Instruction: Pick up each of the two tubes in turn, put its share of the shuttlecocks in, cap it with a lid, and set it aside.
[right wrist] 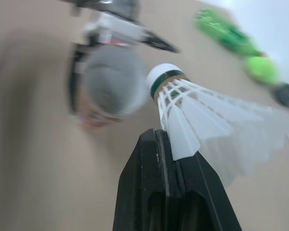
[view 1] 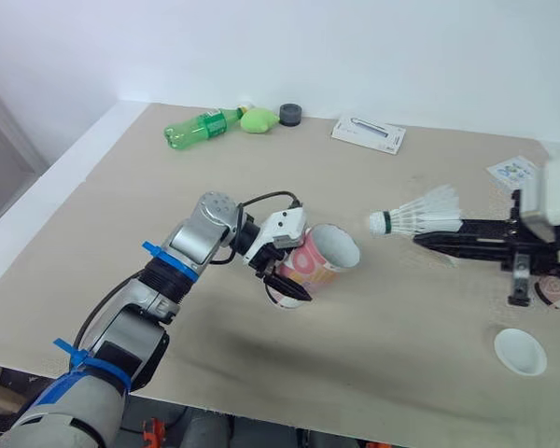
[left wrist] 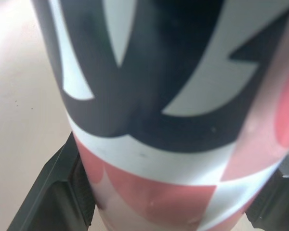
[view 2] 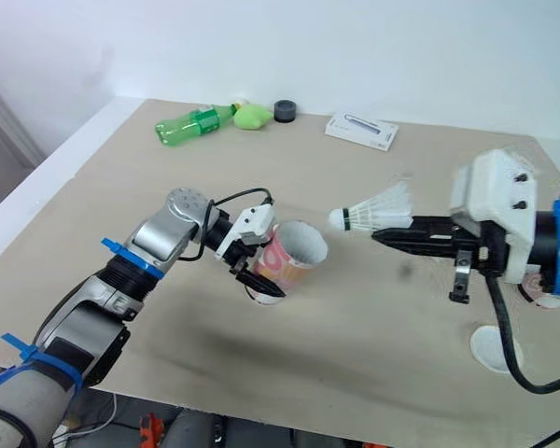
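Grips the tube (view 1: pixel 327 254) in the left gripper (view 1: pixel 291 280), with one black finger (left wrist: pixel 53 192) pressed against each side of its pink, white and black wall, close to the closed end. Holds it tilted over the table (view 1: pixel 401 317), open mouth raised and turned toward the robot's right, base low above the surface; cannot tell whether the base touches.

Pinches the shuttlecock (view 1: pixel 420 215) in the right gripper (view 1: pixel 429 239), fingers drawn together on the lower edge of the white feather skirt. Carries it roughly level in the air, cork end with its green band leading and aimed at the tube's mouth. Keeps cork and rim apart by a small gap: near, just to the right of the mouth and about level with its upper edge, not yet inside. In the right wrist view, the cork sits just to the right of the grey hollow of the tube, beside its rim.

On the table near the right arm, well apart from the tube: a white lid (view 1: pixel 520 351), lying flat.

Along the far edge: a green bottle (view 1: pixel 201 126) on its side, a green lump (view 1: pixel 259 119) at its cap end, a black round thing (view 1: pixel 291 114) just beside that, then a white box (view 1: pixel 369 133) and a printed card (view 1: pixel 513 171) farther right.
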`<state>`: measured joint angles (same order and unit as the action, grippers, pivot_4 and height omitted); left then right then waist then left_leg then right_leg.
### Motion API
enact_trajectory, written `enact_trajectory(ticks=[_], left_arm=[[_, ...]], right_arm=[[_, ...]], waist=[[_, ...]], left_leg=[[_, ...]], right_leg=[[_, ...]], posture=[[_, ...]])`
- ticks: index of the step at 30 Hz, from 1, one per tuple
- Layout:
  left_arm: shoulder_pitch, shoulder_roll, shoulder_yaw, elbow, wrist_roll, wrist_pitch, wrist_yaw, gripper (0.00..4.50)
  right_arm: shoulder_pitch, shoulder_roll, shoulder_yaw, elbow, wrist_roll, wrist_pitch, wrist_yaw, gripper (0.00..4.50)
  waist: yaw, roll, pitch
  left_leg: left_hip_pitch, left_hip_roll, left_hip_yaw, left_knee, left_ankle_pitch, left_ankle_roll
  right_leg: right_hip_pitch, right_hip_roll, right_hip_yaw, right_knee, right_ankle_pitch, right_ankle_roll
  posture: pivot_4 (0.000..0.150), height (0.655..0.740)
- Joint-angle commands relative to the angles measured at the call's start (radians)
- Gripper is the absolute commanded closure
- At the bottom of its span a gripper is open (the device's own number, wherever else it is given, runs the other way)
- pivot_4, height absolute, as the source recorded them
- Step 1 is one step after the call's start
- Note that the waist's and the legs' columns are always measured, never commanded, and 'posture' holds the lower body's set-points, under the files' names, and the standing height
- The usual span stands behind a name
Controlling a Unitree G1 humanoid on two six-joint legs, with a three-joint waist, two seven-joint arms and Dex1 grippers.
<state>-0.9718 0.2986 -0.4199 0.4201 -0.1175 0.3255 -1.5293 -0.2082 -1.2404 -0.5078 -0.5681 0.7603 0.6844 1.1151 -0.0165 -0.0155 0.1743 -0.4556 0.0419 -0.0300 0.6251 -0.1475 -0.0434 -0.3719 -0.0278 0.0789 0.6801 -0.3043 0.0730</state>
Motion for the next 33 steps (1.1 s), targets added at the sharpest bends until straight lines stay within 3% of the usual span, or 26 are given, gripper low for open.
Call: enact_trajectory(ticks=[1, 11, 12, 16, 17, 18, 20, 28, 33], left_arm=[[-0.021, -0.001, -0.007, 0.014, 0.009, -0.012, -0.004, 1.18], [-0.025, 0.001, -0.001, 0.014, 0.009, -0.01, 0.0, 1.18], [-0.025, 0.001, -0.001, 0.015, 0.009, -0.01, 0.001, 1.18], [-0.024, 0.003, 0.0, 0.009, 0.008, -0.006, 0.003, 1.18], [-0.024, 0.003, 0.0, 0.008, 0.008, -0.006, 0.003, 1.18], [-0.024, 0.003, 0.0, 0.009, 0.008, -0.006, 0.004, 1.18], [-0.023, 0.005, 0.001, 0.004, 0.008, -0.004, 0.003, 1.18], [-0.022, 0.005, 0.001, 0.008, 0.007, -0.009, 0.005, 1.18], [-0.019, 0.003, 0.0, 0.007, 0.006, -0.01, 0.006, 1.18]], right_arm=[[-0.183, -0.049, 0.238, 0.01, -0.087, -0.112, 0.047, 4.37], [-0.445, 0.044, 0.578, 0.135, -0.294, -0.247, 0.17, 4.37], [-0.471, 0.062, 0.6, 0.151, -0.312, -0.243, 0.168, 3.95], [-0.538, 0.122, 0.651, 0.178, -0.361, -0.238, 0.161, 3.23], [-0.547, 0.133, 0.658, 0.179, -0.371, -0.235, 0.16, 2.59], [-0.55, 0.14, 0.657, 0.174, -0.371, -0.229, 0.16, 2.42], [-0.526, 0.131, 0.61, 0.137, -0.32, -0.203, 0.178, 1.7], [-0.33, 0.081, 0.233, 0.085, -0.09, -0.038, 0.183, 1.7], [-0.088, 0.104, 0.073, 0.208, -0.232, -0.004, 0.074, 1.7]], waist=[[-0.005, 0.001, 0.0], [-0.005, 0.002, 0.001], [-0.005, 0.002, 0.001], [-0.004, 0.002, 0.001], [-0.004, 0.002, 0.001], [-0.004, 0.002, 0.001], [-0.004, 0.002, 0.001], [-0.002, 0.002, 0.001], [-0.004, 0.002, 0.001]], left_leg=[[0.0, -0.001, 0.001, 0.0, 0.0, 0.0], [0.001, 0.002, 0.0, 0.0, 0.0, 0.0], [0.001, 0.002, 0.0, 0.0, 0.0, 0.0], [0.001, 0.002, 0.0, 0.0, 0.0, 0.0], [0.001, 0.002, 0.0, 0.0, 0.0, 0.0], [0.001, 0.002, 0.0, 0.0, 0.0, 0.0], [0.001, 0.002, 0.0, 0.0, 0.0, 0.0], [0.0, 0.002, -0.001, 0.0, 0.0, 0.0], [0.001, 0.002, -0.001, 0.001, 0.0, 0.0]], right_leg=[[0.0, -0.001, 0.0, 0.0, 0.0, 0.0], [-0.002, 0.002, 0.0, 0.001, 0.0, 0.0], [-0.001, 0.002, 0.0, 0.002, 0.0, 0.0], [-0.002, 0.002, 0.0, 0.002, 0.001, -0.001], [-0.002, 0.002, 0.0, 0.002, 0.001, -0.003], [-0.002, 0.003, 0.0, 0.002, 0.001, -0.003], [-0.002, 0.002, 0.0, 0.002, 0.003, -0.006], [-0.002, 0.003, -0.001, 0.002, 0.003, -0.007], [-0.001, 0.003, -0.001, 0.003, 0.003, -0.007]], posture=[[0.15, 0.7203], [0.15, 0.7203], [0.15, 0.7203], [0.15, 0.7203], [0.15, 0.7203], [0.15, 0.7203], [0.15, 0.7203], [0.15, 0.7203], [0.15, 0.7203]])
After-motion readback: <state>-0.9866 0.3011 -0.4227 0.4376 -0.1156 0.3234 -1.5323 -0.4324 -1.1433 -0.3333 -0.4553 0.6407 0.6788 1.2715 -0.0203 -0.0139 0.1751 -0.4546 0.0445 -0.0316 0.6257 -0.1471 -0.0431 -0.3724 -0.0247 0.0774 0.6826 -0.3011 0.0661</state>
